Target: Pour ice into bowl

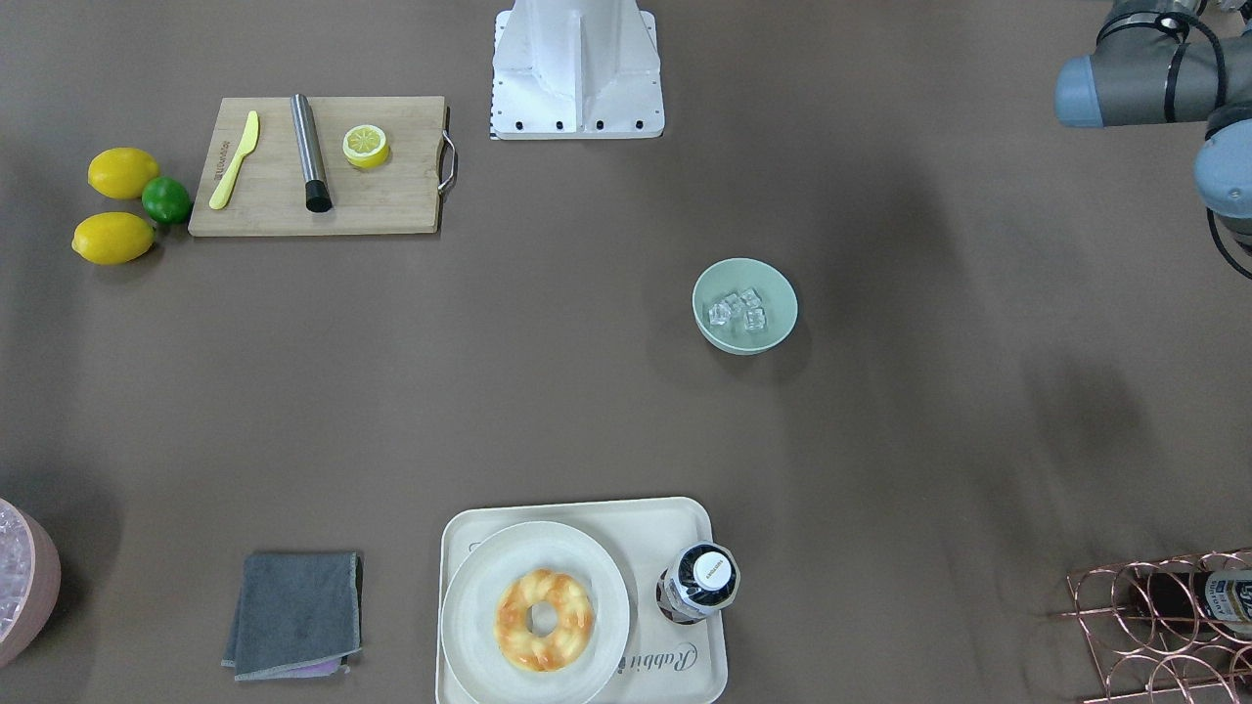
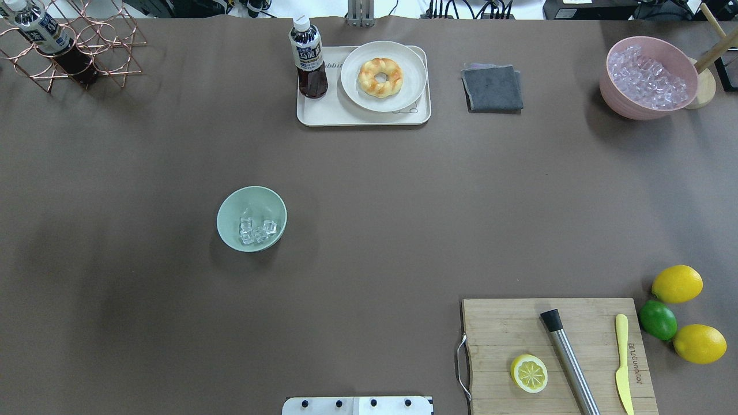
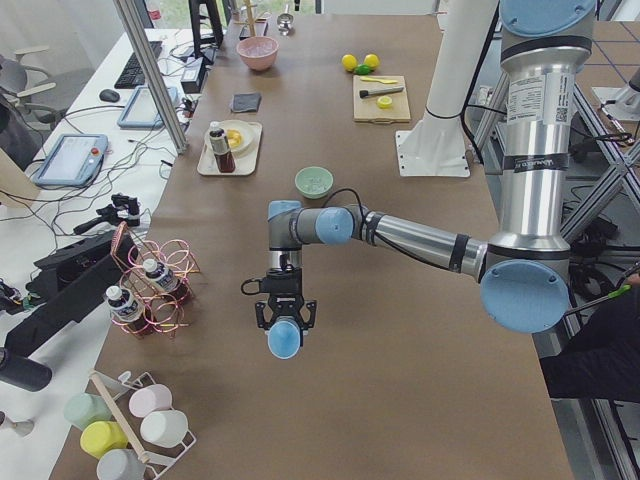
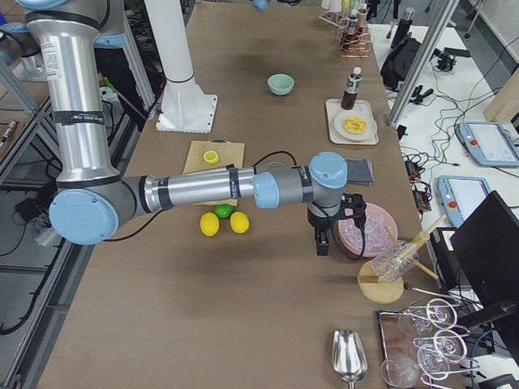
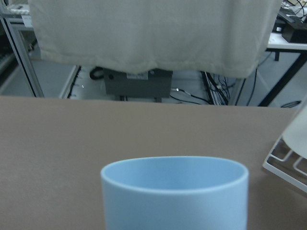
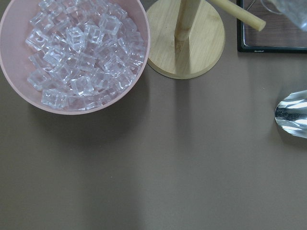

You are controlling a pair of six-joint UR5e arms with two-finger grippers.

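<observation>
Across the brown table [image 2: 403, 173], the left arm [image 3: 420, 238] stretches well past the mint-green bowl [image 2: 241, 199] to the robot's left. A light blue cup [image 5: 174, 191] sits at the left gripper [image 3: 284, 316]. Far to the bowl's other side, the right gripper [image 4: 323, 240] hangs by a pink container [image 2: 620, 102] of cubes. The left claw grips the cup; the right is open and empty. The ice [image 2: 256, 229], a few clear cubes, lies inside the bowl.

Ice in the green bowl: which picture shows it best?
The overhead exterior view: it looks down into the bowl, so the ice shows as separate cubes. Front-facing comes close. Side views show the bowl tiny; wrist views miss it.
</observation>
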